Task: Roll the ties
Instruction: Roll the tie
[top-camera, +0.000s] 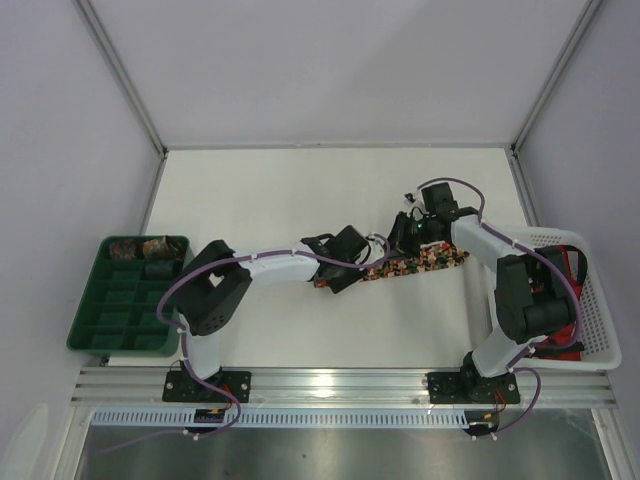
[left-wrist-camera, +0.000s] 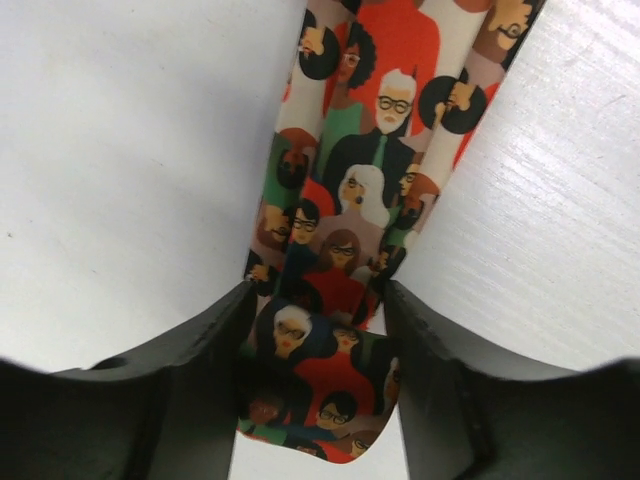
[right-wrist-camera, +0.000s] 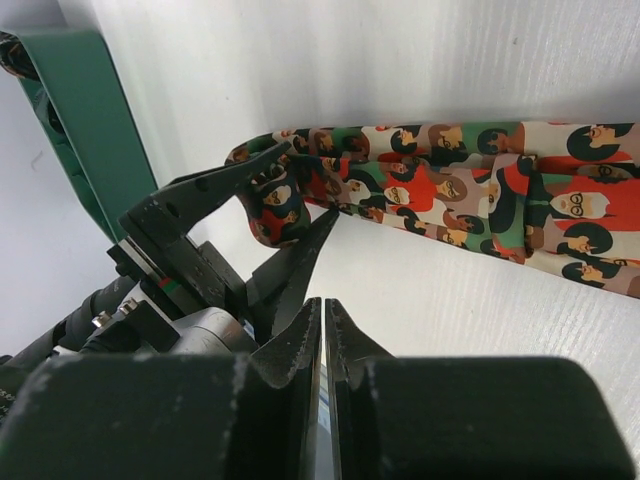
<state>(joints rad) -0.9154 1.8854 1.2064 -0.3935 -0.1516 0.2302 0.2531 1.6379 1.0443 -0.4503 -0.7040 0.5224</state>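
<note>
One tie (top-camera: 415, 264), printed with small cartoon faces in red, green, black and beige, lies flat across the middle of the table. My left gripper (top-camera: 330, 272) is at its left, narrow end. In the left wrist view the tie (left-wrist-camera: 350, 200) runs away from me and my left gripper (left-wrist-camera: 318, 300) presses on both of its edges. From the right wrist view the left gripper (right-wrist-camera: 300, 185) pinches that end, which bunches into a curl. My right gripper (right-wrist-camera: 325, 305) is shut with nothing in it, hovering just in front of the tie (right-wrist-camera: 450, 190), near its middle (top-camera: 398, 240).
A green compartment tray (top-camera: 120, 310) stands at the left edge, with rolled ties (top-camera: 140, 248) in its back cells; it shows in the right wrist view as the green tray (right-wrist-camera: 90, 120). A white mesh basket (top-camera: 600, 330) holding dark and red items stands at the right edge.
</note>
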